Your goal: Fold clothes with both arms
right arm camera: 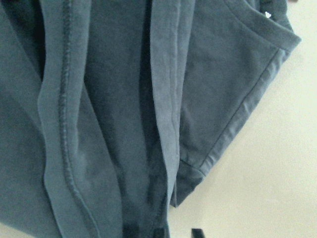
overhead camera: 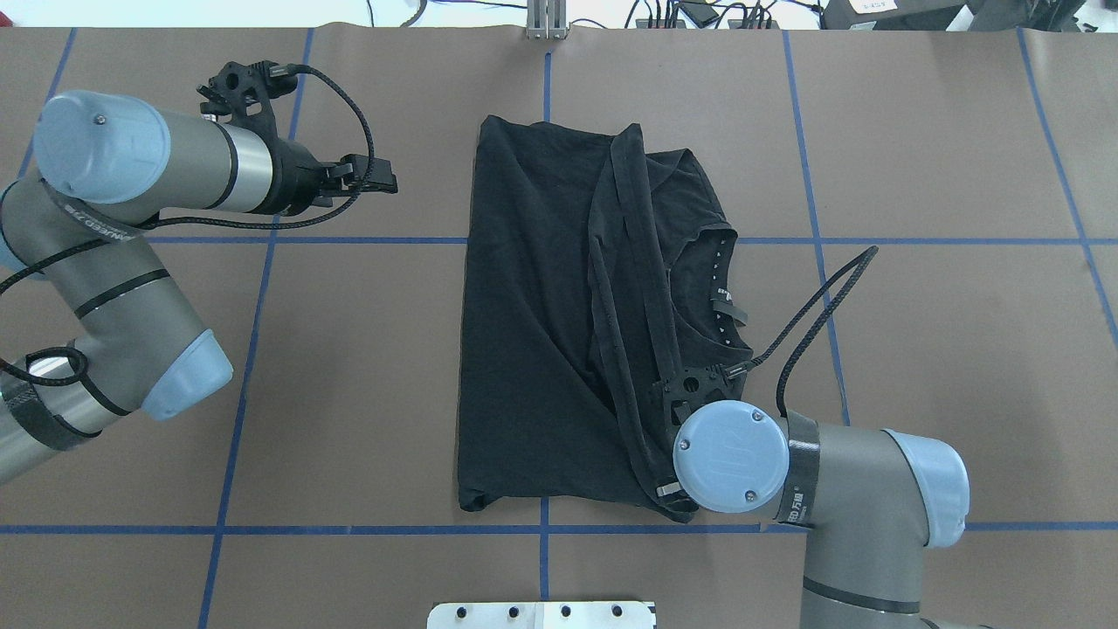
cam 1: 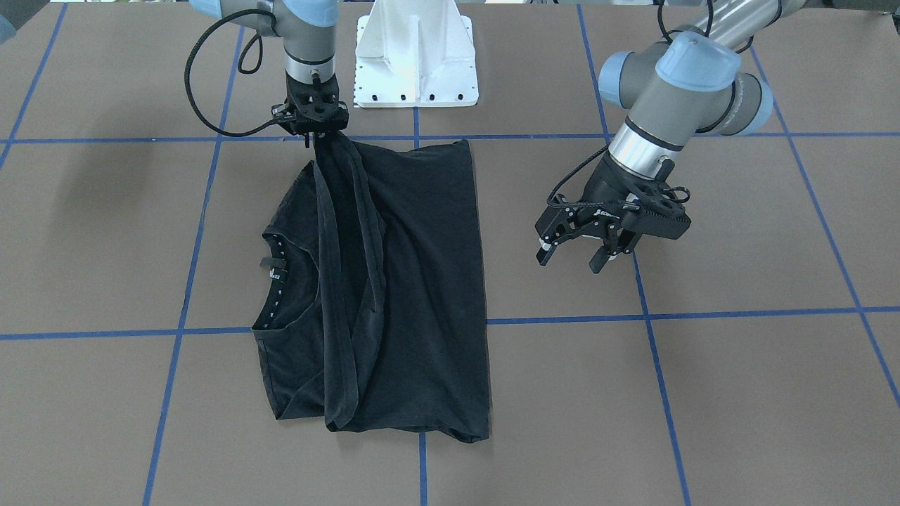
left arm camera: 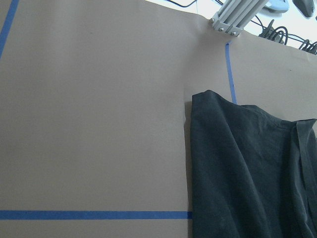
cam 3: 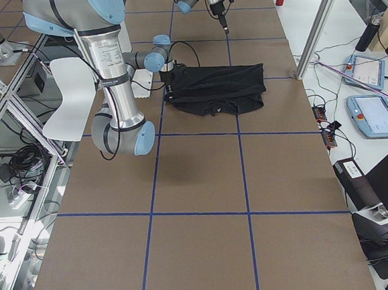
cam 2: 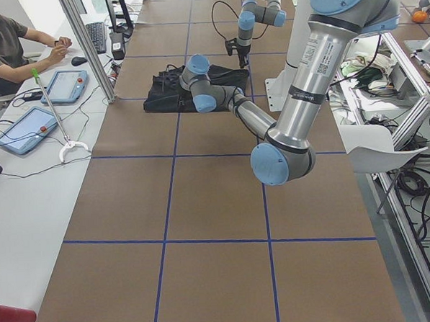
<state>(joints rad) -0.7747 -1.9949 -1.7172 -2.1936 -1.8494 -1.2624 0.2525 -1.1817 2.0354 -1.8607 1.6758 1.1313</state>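
The black T-shirt (cam 1: 422, 281) lies partly folded on the brown table, collar (cam 1: 275, 281) toward my right side; its logo print is hidden. My right gripper (cam 1: 314, 132) is shut on a lifted edge of the shirt, and a band of cloth (cam 1: 344, 232) hangs from it down to the table. In the overhead view the shirt (overhead camera: 533, 332) shows, and my right wrist (overhead camera: 729, 454) covers that gripper. The right wrist view shows the cloth and some of the table. My left gripper (cam 1: 571, 260) is open and empty, hovering beside the shirt's straight side edge. It also shows in the overhead view (overhead camera: 376, 182).
The white pedestal base (cam 1: 416, 63) stands at the robot's side of the table. Blue tape lines (cam 1: 562, 320) grid the brown table (cam 1: 738, 393). An operator (cam 2: 7, 49) sits at a side desk with tablets (cam 2: 26, 127). An aluminium post (overhead camera: 546, 22) stands at the far edge.
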